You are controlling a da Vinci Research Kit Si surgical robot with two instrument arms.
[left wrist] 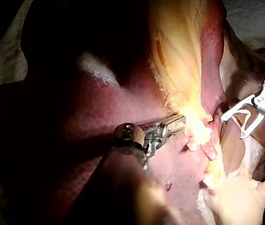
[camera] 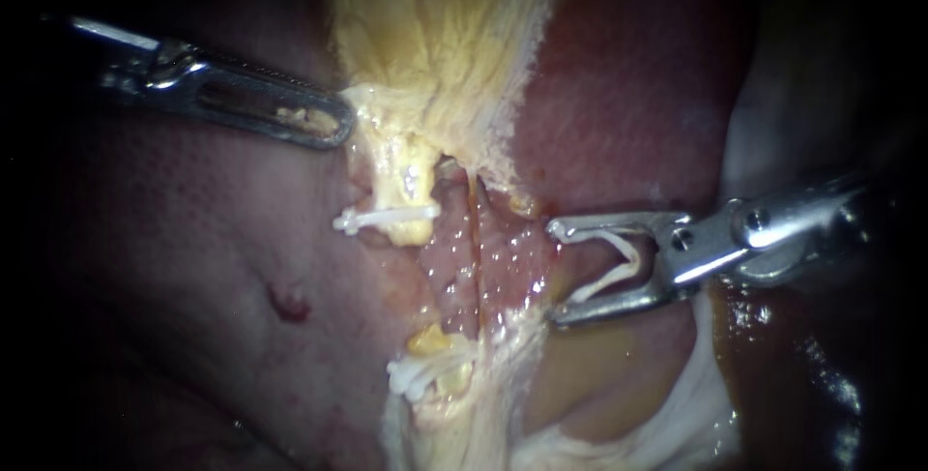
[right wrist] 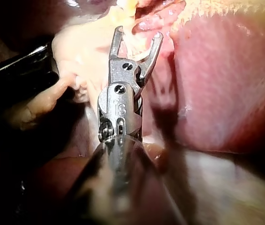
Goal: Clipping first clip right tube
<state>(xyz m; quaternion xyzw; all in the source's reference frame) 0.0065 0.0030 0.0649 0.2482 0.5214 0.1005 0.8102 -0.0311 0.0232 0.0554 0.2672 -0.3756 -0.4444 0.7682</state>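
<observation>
The right instrument (camera: 554, 273) is seen with its jaws held wide apart, and an open white clip (camera: 619, 260) is carried between them, its two legs lying along the two jaws. No tissue is enclosed by the jaws yet. Just ahead of the tips, and apart from them, the right tube (camera: 475, 239) is found: a thin reddish strand stretched crosswise to the line of the shaft, so that its long axis is met nearly square-on by the open mouth. A straight advance along the shaft is judged to be what is needed for the tube to be passed between the jaws. It is this instrument that is clearly nearer to the tube. Farther ahead, beyond the right tube, the pale left tube (camera: 408, 191) is seen, already crossed by a white clip (camera: 385, 217), with more clips (camera: 420, 374) farther along it. Farthest ahead, the left instrument (camera: 333, 126) is closed on the pale yellow tissue (camera: 435, 55), which appears to be held taut.
</observation>
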